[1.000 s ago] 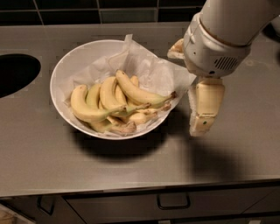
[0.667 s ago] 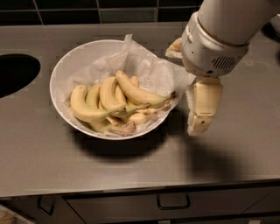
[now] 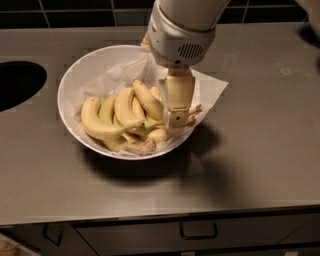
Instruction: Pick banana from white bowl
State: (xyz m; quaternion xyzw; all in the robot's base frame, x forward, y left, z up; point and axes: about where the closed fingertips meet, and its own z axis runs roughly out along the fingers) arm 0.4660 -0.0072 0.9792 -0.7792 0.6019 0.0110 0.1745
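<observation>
The white bowl (image 3: 75, 80) stands on the grey counter, lined with white paper and holding a bunch of yellow bananas. The banana (image 3: 92, 122), plump, strongly curved and blunt-ended, lies at the bunch's left edge. A greener-tinged banana (image 3: 106, 111) lies next to it, and a longer slim one (image 3: 146, 99) lies on the right. My gripper (image 3: 176, 120) points down over the right side of the bowl, right beside the slim banana and the stems of the bunch. It is to the right of the banana and apart from it.
A dark round opening (image 3: 17, 82) is set in the counter at the left. The counter's front edge (image 3: 160, 212) runs below, with drawer handles under it. A dark tiled wall (image 3: 75, 12) stands behind the counter.
My gripper has moved left, from beside the bowl's right rim to over the bowl's right side at the bananas. The bowl and bananas have not moved.
</observation>
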